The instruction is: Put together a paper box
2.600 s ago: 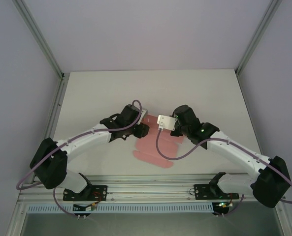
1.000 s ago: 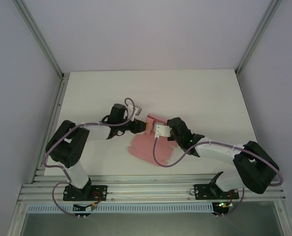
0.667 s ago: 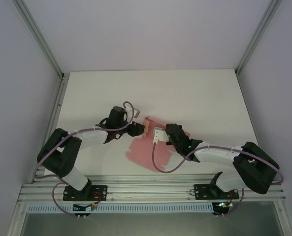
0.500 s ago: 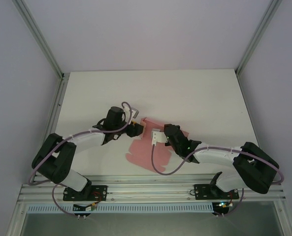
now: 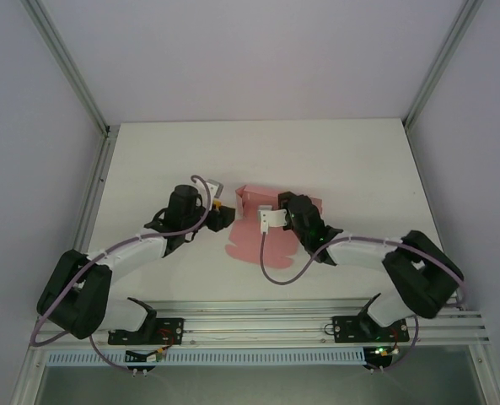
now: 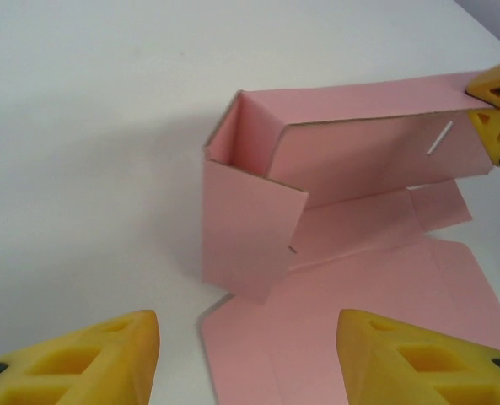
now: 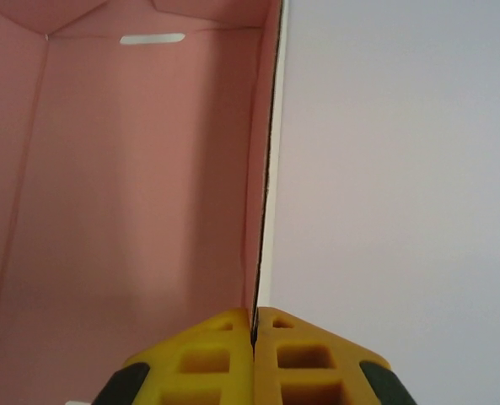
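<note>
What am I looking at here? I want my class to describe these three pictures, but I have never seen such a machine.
These are two robot arms bolted at the near edge of a white table. One picture looks down from above; the other two come from a camera on each wrist, so the yellow tips are that arm's own fingers. On the table lies a pink paper box, half folded: some walls stand up, other flaps lie flat. The right pincer is shut on the edge of a standing wall. The left pincer is open, facing the box and holding nothing.
</note>
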